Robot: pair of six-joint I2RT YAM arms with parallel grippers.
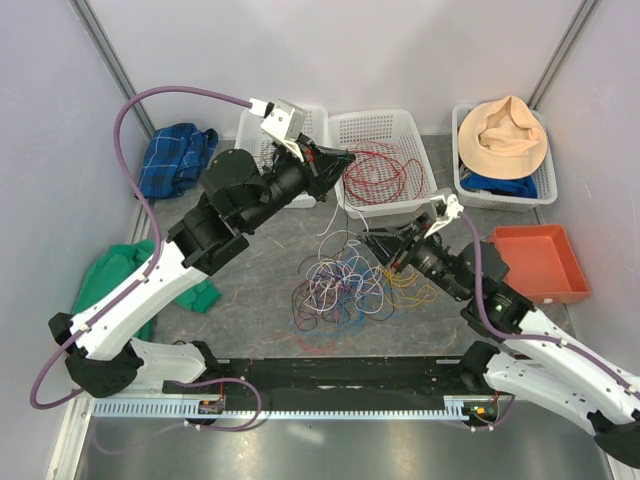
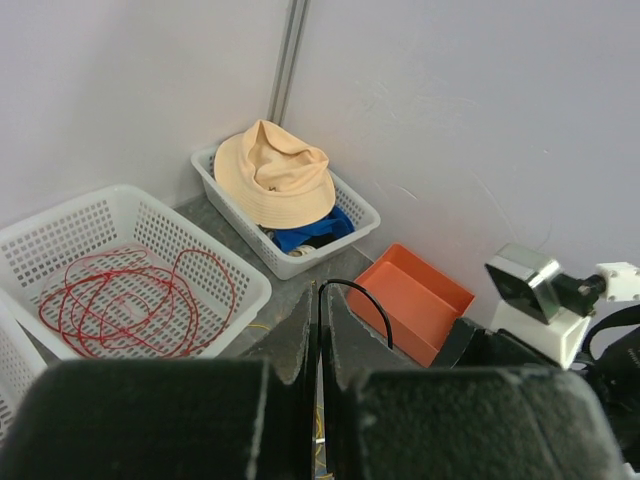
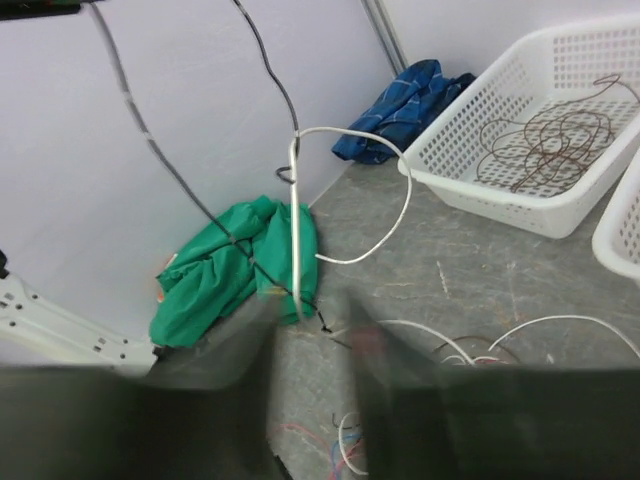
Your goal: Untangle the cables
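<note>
While the tangled cables (image 1: pixel 340 285) lie mid-worktop (image 1: pixel 258 270) between the arms, left end effector (image 2: pixel 320 300) is clenched on a dark cable (image 2: pixel 372 305), above the middle basket's (image 1: pixel 385 116) left rim. Red cable (image 1: pixel 375 175) lies in that basket. Right end effector (image 1: pixel 374 242) sits at the pile's far right edge. White cable (image 3: pixel 295 220) stands up at its blurred fingers; grip can't be told. Brown cable (image 3: pixel 545 150) lies in the left basket (image 3: pixel 480 190).

Multicoloured cables (image 1: pixel 340 285) tangled mid-table; red coil (image 1: pixel 375 172) in basket.
</note>
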